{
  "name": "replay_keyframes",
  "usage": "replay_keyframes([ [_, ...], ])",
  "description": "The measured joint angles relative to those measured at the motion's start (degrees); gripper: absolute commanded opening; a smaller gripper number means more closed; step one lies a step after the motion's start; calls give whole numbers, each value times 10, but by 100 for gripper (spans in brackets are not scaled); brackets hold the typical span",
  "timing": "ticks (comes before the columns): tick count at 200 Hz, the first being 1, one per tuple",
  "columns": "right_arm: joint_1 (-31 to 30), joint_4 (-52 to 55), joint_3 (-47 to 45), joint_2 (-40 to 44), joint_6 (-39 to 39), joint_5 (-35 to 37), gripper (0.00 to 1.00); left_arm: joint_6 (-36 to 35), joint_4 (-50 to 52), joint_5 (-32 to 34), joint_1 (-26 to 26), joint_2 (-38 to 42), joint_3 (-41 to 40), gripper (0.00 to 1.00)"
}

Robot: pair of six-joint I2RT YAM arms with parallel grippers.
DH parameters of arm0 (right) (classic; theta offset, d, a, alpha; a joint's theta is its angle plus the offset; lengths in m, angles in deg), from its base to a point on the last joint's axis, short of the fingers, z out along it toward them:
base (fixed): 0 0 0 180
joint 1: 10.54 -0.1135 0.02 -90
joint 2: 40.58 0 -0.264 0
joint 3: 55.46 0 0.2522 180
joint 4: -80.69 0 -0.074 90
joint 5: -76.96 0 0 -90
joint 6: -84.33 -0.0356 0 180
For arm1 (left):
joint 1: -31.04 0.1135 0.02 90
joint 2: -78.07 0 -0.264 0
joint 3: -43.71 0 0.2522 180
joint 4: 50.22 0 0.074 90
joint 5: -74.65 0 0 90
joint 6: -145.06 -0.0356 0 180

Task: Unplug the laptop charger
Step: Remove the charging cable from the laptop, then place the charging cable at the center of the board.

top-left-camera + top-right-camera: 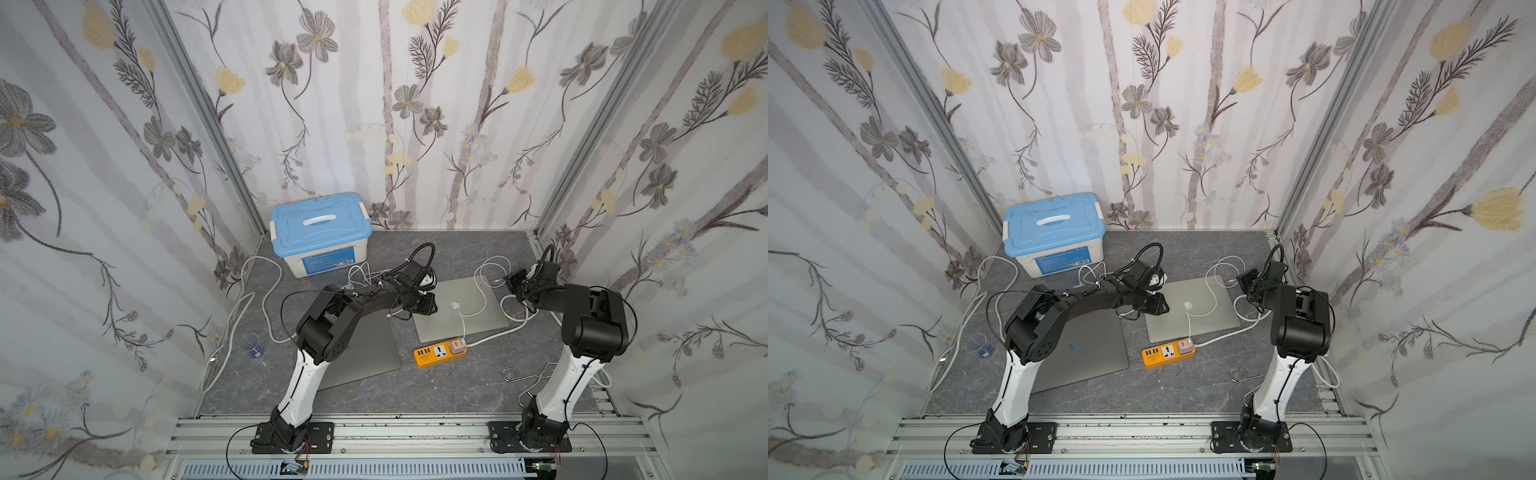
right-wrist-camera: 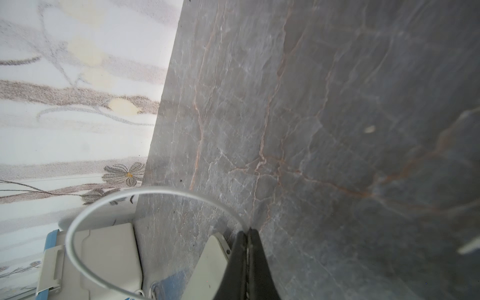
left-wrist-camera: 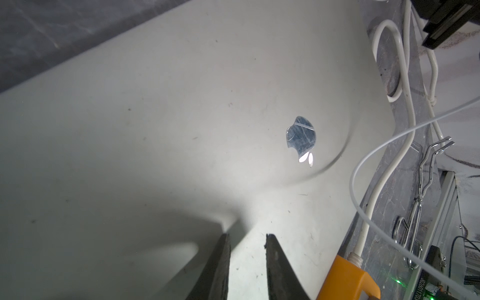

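Fingers of the right gripper (image 2: pixel 248 231) are pressed together on the thin white cable (image 2: pixel 155 191) of the charger, and the cable leaves their tips in a wide loop above the grey marble table (image 2: pixel 337 104). This gripper stands at the back corner of the silver laptop (image 1: pixel 440 328), on the side of the right arm; whether the cable's end sits in the laptop's port, we cannot tell. The left gripper (image 3: pixel 246 235) is at the laptop's opposite edge, low over its closed lid, with its jaws a little apart and nothing between them; we cannot tell whether the tips touch the lid. From the right gripper we can follow the cable across the lid, past the logo (image 3: pixel 301 135), down to the charger block (image 1: pixel 458 345), which sits plugged in the orange power strip (image 1: pixel 430 354) just in front of the laptop. The strip's thick white cord (image 1: pixel 494 335) bends around the laptop's front corner on the right-arm side. A second laptop (image 1: pixel 370 345) lies closed beside the silver one, partly under the left arm, and a box with a blue lid (image 1: pixel 320 224) stands farther back on that same side of the silver laptop.
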Motion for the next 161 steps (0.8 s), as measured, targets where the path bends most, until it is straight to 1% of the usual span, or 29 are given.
replay_keyframes([
  [31, 17, 16, 0, 27, 24, 16, 4, 2, -5, 0, 0, 2, -3, 28],
  [68, 16, 60, 26, 30, 63, 40, 10, 2, 11, 3, 0, 14, -9, 28],
  [87, 7, 83, 44, 26, 81, 57, 18, 2, 25, 7, 0, 21, -12, 28],
  [93, 5, 90, 49, 25, 87, 59, 22, 2, 30, 12, 0, 24, -13, 28],
  [102, 3, 100, 54, 24, 91, 59, 34, 2, 37, 17, 0, 28, -14, 28],
  [113, 4, 108, 57, 23, 99, 65, 42, 1, 45, 17, 0, 32, -17, 28],
  [126, 5, 115, 56, 26, 106, 71, 47, -1, 50, 21, 0, 35, -19, 28],
  [138, 5, 124, 49, 35, 113, 75, 50, -1, 52, 24, 0, 40, -23, 28],
  [161, -4, 129, 30, 76, 126, 91, 56, -2, 51, 30, -1, 63, -40, 28],
])
